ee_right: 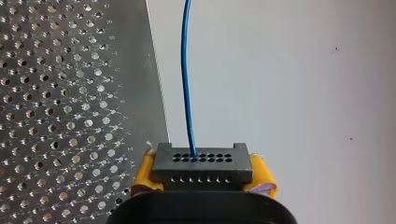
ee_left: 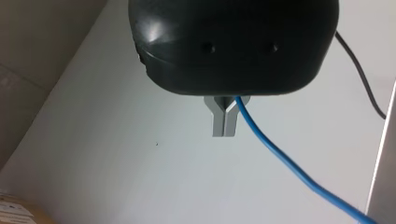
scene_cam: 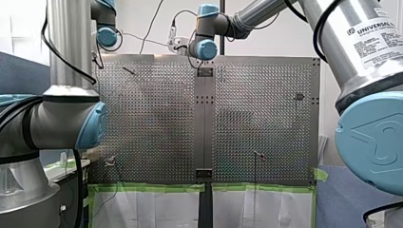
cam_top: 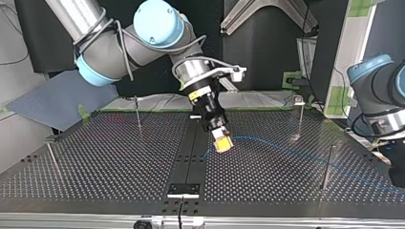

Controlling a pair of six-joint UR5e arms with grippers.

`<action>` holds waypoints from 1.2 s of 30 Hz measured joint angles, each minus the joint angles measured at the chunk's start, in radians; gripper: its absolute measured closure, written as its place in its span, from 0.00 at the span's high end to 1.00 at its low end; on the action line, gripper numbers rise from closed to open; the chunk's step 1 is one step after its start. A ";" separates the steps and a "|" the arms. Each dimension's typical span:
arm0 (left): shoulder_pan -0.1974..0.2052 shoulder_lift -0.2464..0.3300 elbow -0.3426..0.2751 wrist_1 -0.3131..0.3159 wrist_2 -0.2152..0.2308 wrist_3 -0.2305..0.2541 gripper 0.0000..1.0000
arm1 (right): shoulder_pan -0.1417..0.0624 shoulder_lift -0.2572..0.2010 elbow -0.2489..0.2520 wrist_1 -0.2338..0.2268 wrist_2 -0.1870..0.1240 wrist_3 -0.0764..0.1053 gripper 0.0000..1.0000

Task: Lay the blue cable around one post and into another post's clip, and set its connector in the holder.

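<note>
Robot lab: perforated metal table (scene_cam: 157,123).

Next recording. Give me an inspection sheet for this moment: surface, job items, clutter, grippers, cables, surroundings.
Surface: perforated table, metal, with a dark centre strip.
Job's things: blue cable spans between both grippers, not in the clip; connector not in a holder; four posts stand upright.
Clutter: nothing seen.
Grippers: my right gripper, yellow pads, shut on the connector; my left gripper, metal fingers shut, the cable coming out at their base.
Cables: black arm cable beside my left gripper.
Surroundings: green tape along the table's edge; pale wall.
</note>
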 joint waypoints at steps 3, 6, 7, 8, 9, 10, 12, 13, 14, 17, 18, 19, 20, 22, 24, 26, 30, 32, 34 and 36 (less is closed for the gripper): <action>0.006 -0.022 0.021 0.001 0.008 -0.004 0.02 | 0.000 0.005 -0.002 0.000 0.000 0.000 0.00; 0.012 -0.042 0.030 0.001 0.012 -0.005 0.02 | 0.000 0.013 -0.005 0.001 0.000 0.000 0.00; 0.013 -0.048 0.031 0.001 0.013 -0.005 0.02 | 0.000 0.016 -0.005 0.001 0.000 0.000 0.00; 0.014 -0.053 0.032 0.002 0.013 -0.005 0.02 | 0.000 0.019 -0.006 0.002 0.000 0.000 0.00; 0.016 -0.061 0.033 0.002 0.014 -0.006 0.02 | 0.000 0.020 -0.006 0.002 0.000 0.000 0.00; 0.017 -0.066 0.033 0.002 0.014 -0.005 0.02 | 0.000 0.021 -0.006 0.002 0.000 0.000 0.00; 0.019 -0.080 0.033 0.002 0.018 -0.004 0.02 | 0.000 0.025 -0.006 0.002 0.001 0.000 0.00; 0.019 -0.086 0.033 0.003 0.020 -0.003 0.02 | -0.001 0.029 -0.006 0.003 0.002 -0.001 0.00; 0.019 -0.092 0.033 0.003 0.022 -0.002 0.02 | -0.002 0.035 -0.006 0.003 0.003 -0.001 0.00; 0.020 -0.107 0.033 0.004 0.024 0.011 0.02 | -0.004 0.056 -0.006 0.003 0.004 -0.003 0.00; 0.020 -0.110 0.033 0.004 0.026 0.015 0.02 | -0.004 0.062 -0.005 0.002 0.004 -0.004 0.00; 0.020 -0.114 0.034 0.004 0.026 0.018 0.02 | -0.005 0.067 -0.006 0.001 0.005 -0.004 0.00; 0.020 -0.117 0.034 0.004 0.028 0.019 0.02 | -0.006 0.073 -0.006 -0.001 0.005 -0.004 0.00; 0.020 -0.127 0.034 0.004 0.031 0.022 0.02 | -0.008 0.080 -0.006 -0.005 0.006 -0.004 0.00; 0.019 -0.136 0.033 0.004 0.032 0.023 0.02 | -0.010 0.087 -0.006 -0.008 0.006 -0.005 0.00; 0.020 -0.141 0.033 0.004 0.030 0.022 0.02 | -0.012 0.093 -0.006 -0.009 0.006 -0.005 0.00; 0.019 -0.165 0.033 0.003 0.019 0.024 0.02 | -0.016 0.098 -0.006 -0.008 0.006 -0.005 0.00; 0.015 -0.181 0.032 0.000 0.017 0.033 0.05 | -0.018 0.099 -0.005 -0.007 0.006 -0.005 0.00; 0.011 -0.198 0.031 -0.004 0.016 0.043 0.05 | -0.020 0.101 -0.005 -0.007 0.006 -0.005 0.00; 0.009 -0.209 0.026 -0.004 0.016 0.047 0.05 | -0.022 0.103 -0.005 -0.004 0.006 -0.005 0.00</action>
